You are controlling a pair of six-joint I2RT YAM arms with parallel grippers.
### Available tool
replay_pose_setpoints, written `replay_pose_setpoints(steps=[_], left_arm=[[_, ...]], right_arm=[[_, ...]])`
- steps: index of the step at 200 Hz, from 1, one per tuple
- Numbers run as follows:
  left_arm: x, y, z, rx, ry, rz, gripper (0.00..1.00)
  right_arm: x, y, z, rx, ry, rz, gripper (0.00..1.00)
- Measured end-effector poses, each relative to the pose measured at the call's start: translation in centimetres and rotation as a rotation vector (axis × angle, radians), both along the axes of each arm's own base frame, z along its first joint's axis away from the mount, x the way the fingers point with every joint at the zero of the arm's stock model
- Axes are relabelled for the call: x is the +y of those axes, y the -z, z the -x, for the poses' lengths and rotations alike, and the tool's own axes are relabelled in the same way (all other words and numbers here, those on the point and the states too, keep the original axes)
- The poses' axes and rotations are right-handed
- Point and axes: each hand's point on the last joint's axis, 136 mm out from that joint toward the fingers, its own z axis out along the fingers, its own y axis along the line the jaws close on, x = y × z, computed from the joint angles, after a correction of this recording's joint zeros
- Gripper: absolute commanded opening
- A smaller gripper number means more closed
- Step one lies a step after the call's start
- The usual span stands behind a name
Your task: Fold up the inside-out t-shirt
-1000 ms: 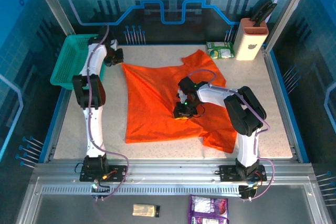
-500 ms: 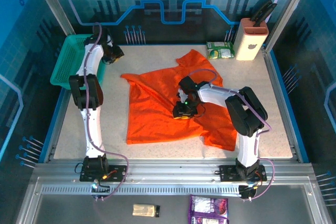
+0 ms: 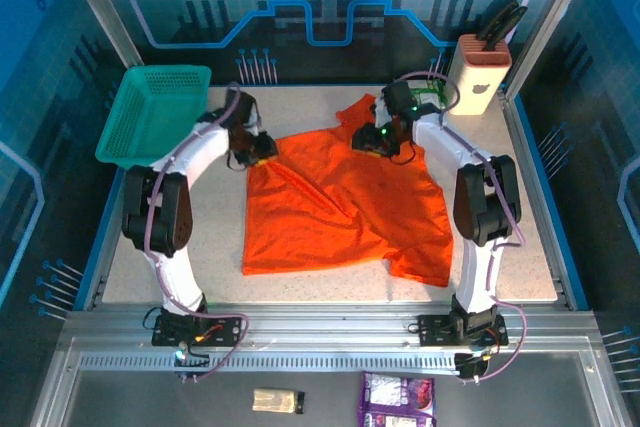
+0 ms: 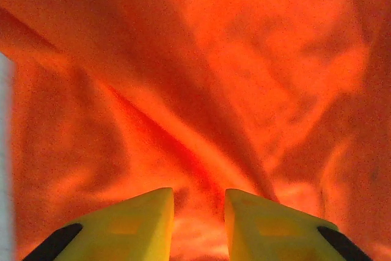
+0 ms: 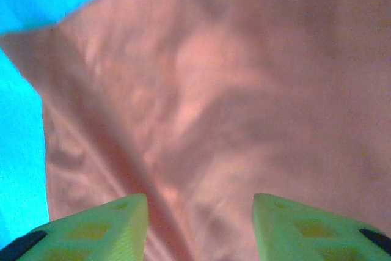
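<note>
Left pincer parted by a narrow gap only, yellow wedge-shaped fingers well above a raised fold of cloth, nothing clamped. Right pincer spread clearly wider, yellowish-green fingers above smooth cloth, gripping nothing. Compared with one second before: left pincer gone from the far left corner beside the teal mesh plastic basket to a place further in, at the garment's far left edge; right pincer gone from the garment's middle to its far edge. Bright orange-red short-sleeved t-shirt of thin soft cloth lying spread on the pale speckled tabletop between the two arms, far left corner no longer stretched out flat but drawn inward, with long diagonal wrinkles across the upper half. Near hem fairly straight, right sleeve hanging toward the near right. Cloth matte, softly creased in both wrist views.
</note>
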Motion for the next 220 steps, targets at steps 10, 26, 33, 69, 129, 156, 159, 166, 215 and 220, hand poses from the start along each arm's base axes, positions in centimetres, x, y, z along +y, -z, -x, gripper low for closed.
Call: replay_pose_setpoints(steps=[10, 26, 33, 69, 129, 156, 159, 166, 215, 220], left_arm=[[-1.3, 1.5, 1.8, 0.036, 0.023, 0.001, 0.26], [-2.1, 4.5, 4.6, 0.111, 0.032, -0.005, 0.25], [-2.1, 5.7, 5.7, 0.144, 0.029, -0.011, 0.25], [-1.1, 7.7, 8.2, 0.189, -0.020, -0.010, 0.24], [3.4, 8.2, 9.2, 0.176, -0.192, 0.129, 0.23], [5.4, 8.2, 8.8, 0.166, -0.264, 0.215, 0.23], [5.5, 8.2, 8.8, 0.164, -0.267, 0.220, 0.23], [5.7, 8.1, 8.8, 0.164, -0.272, 0.228, 0.23], [5.7, 7.6, 8.8, 0.165, -0.273, 0.234, 0.27], [5.7, 7.4, 8.8, 0.167, -0.274, 0.231, 0.28]], right_arm=[[-0.8, -0.1, -2.0, -0.022, 0.019, -0.011, 0.52], [-1.6, 0.7, -4.7, -0.029, 0.037, -0.025, 0.53], [-1.8, 1.2, -5.7, -0.029, 0.042, -0.031, 0.54], [-2.5, 4.7, -9.1, 0.001, 0.061, -0.065, 0.56], [-5.8, 8.8, -10.9, 0.084, 0.187, -0.127, 0.57], [-6.4, 8.8, -11.3, 0.095, 0.222, -0.178, 0.57], [-6.3, 8.7, -11.3, 0.095, 0.223, -0.183, 0.57], [-6.2, 8.7, -11.4, 0.094, 0.224, -0.192, 0.57], [-5.4, 8.3, -11.3, 0.095, 0.200, -0.251, 0.57], [-5.3, 8.2, -11.2, 0.095, 0.197, -0.251, 0.57]])
